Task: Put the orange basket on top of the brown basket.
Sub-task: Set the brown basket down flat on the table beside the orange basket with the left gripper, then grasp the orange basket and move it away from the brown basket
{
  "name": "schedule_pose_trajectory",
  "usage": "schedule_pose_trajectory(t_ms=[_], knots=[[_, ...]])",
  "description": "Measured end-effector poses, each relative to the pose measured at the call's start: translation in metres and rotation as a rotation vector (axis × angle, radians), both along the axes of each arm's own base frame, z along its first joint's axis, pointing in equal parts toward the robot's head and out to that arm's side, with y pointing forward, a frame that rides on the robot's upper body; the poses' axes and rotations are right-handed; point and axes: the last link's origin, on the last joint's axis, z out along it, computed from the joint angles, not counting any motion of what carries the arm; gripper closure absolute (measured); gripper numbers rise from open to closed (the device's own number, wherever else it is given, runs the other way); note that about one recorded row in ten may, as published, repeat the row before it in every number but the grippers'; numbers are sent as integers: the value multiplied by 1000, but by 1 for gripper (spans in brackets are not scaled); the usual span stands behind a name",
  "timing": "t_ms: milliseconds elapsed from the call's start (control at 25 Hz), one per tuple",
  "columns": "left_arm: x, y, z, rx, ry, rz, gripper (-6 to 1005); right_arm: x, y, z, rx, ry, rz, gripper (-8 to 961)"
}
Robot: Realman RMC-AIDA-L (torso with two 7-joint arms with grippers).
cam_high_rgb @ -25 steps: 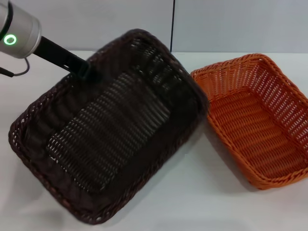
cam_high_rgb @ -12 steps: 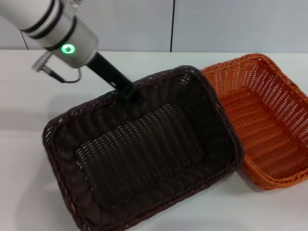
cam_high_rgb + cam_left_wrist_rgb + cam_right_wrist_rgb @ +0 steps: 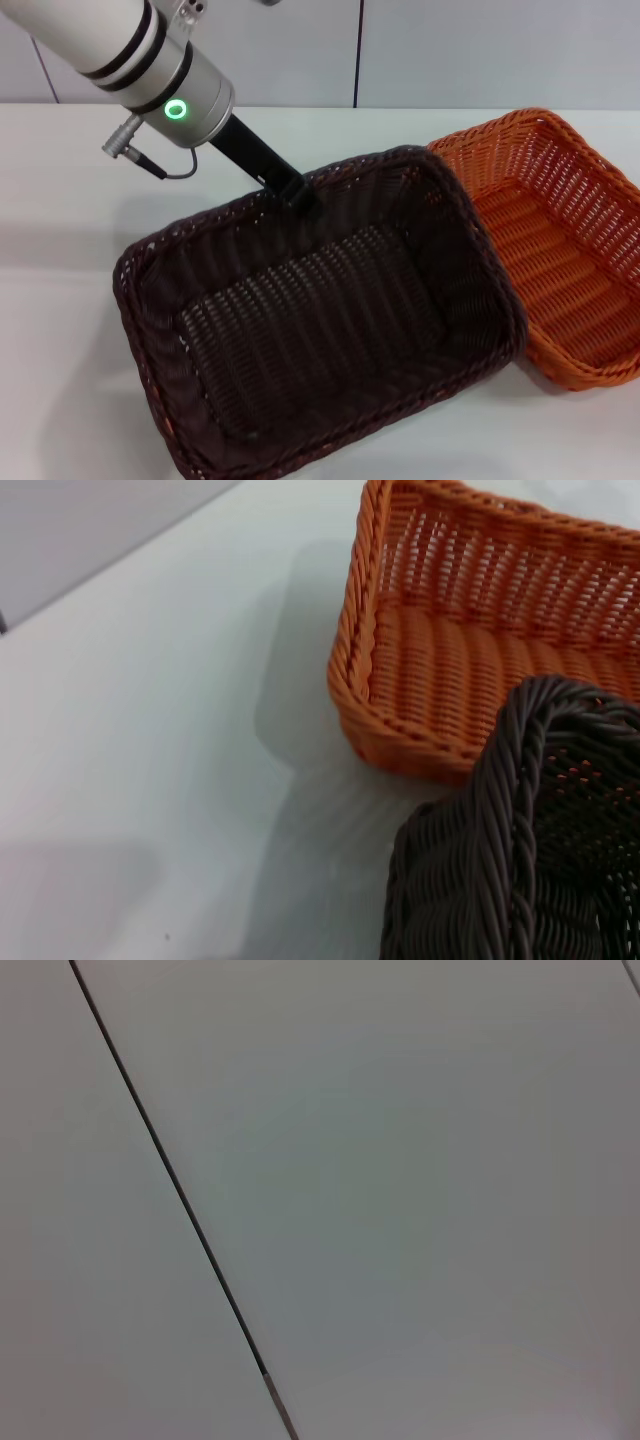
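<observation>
The brown basket [image 3: 310,320] hangs tilted above the white table, held by its far rim. My left gripper [image 3: 300,198] is shut on that rim, with the arm reaching in from the upper left. The orange basket [image 3: 570,250] sits on the table at the right. The brown basket's right end overlaps the orange basket's left rim in the head view. In the left wrist view the brown rim [image 3: 520,830] is close in front of the orange basket [image 3: 470,660]. The right gripper is out of view.
The white table [image 3: 60,230] extends to the left and behind the baskets. A grey wall with a dark vertical seam [image 3: 358,50] stands behind it. The right wrist view shows only a wall panel with a seam [image 3: 170,1180].
My left gripper has carried the brown basket to the right, turning it, so its right end now overlaps the orange basket's left rim. The orange basket's near end has shifted a little to the right.
</observation>
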Motion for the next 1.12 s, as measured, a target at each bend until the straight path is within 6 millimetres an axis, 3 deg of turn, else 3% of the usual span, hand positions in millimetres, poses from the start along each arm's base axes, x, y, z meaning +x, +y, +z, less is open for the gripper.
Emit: schedule_pose_trajectory(t_ms=[440, 800, 1040, 1080, 1120], knots=[[-17, -9, -4, -27, -36, 94, 804, 0, -1, -4, -12, 6, -2, 289], [-21, -8, 4, 14, -76, 90, 413, 1, -6, -1, -92, 104, 99, 288], [-20, -8, 16, 70, -159, 60, 191, 0, -22, 36, -228, 207, 249, 288], [-21, -9, 17, 72, -165, 55, 155, -6, -33, 57, -291, 232, 310, 288], [-21, -9, 17, 72, -165, 55, 155, -6, -33, 57, -291, 232, 310, 288]])
